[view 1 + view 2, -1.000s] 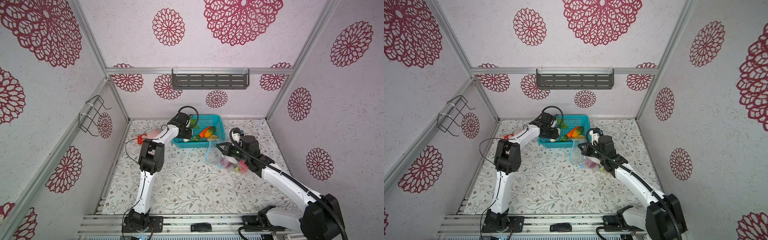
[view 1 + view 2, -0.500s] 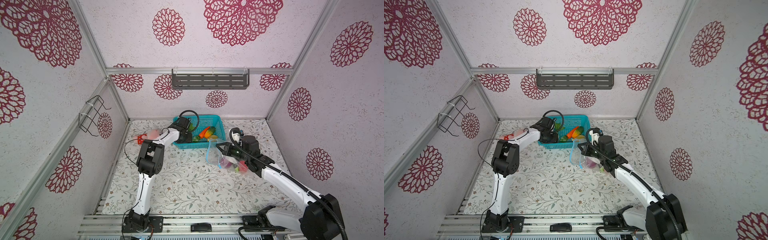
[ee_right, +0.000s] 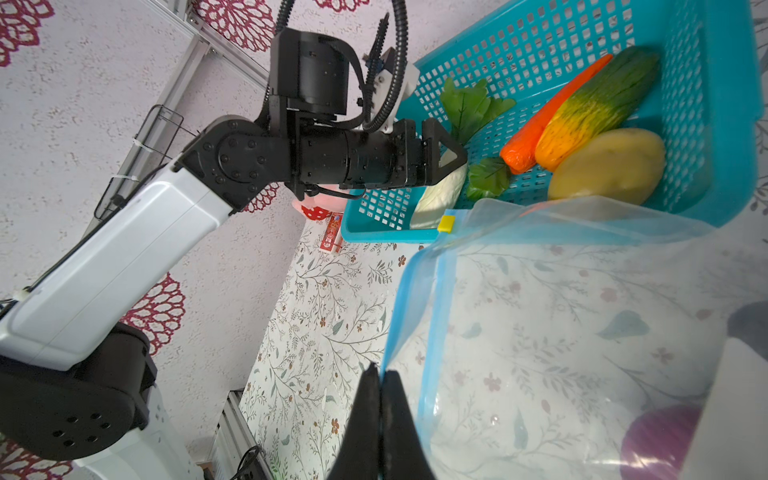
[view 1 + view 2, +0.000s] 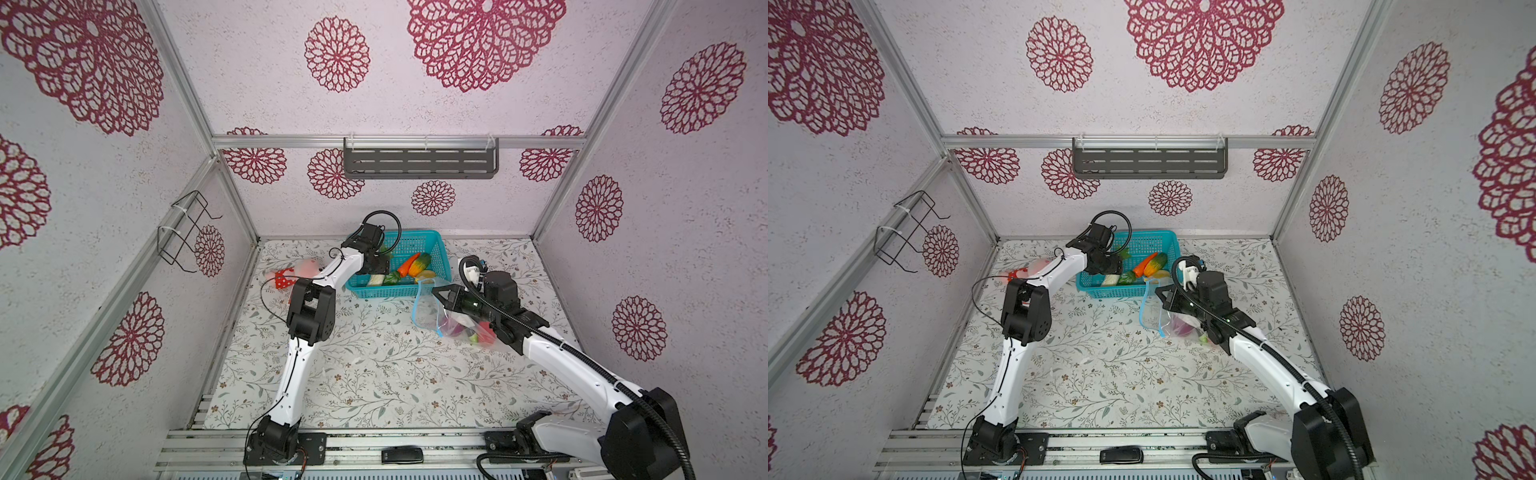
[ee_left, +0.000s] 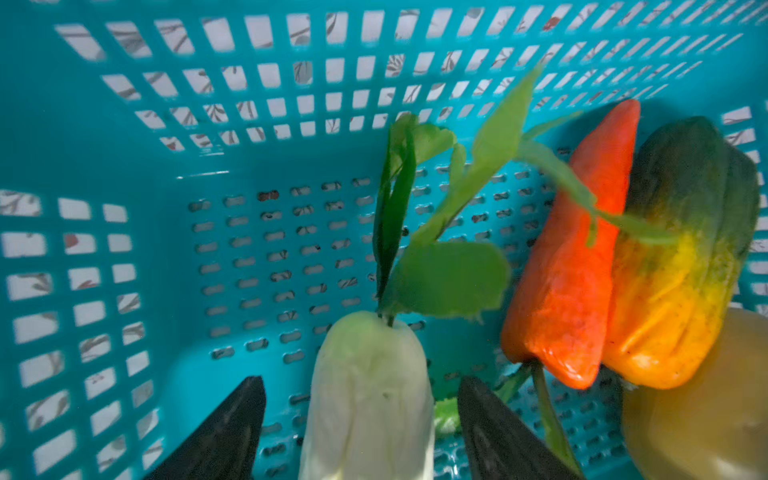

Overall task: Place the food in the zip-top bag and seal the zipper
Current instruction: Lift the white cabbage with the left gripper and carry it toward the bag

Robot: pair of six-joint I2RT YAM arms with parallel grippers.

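Where left pincer straddles white vegetable, carrot beside, basket around.

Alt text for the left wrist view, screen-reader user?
Open left gripper straddles a white vegetable with green leaves inside a teal mesh basket. A carrot, a green-yellow vegetable and a yellow potato lie beside it.

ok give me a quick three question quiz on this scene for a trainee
1. True or false: the left gripper is shut tight on the white vegetable.
2. Which food already lies inside the zip-top bag? A purple onion B carrot C potato
3. What is the right gripper pinching?
Key: 1 false, its jaws stand open on either side of it. 2 A. 3 the bag's blue zipper edge.
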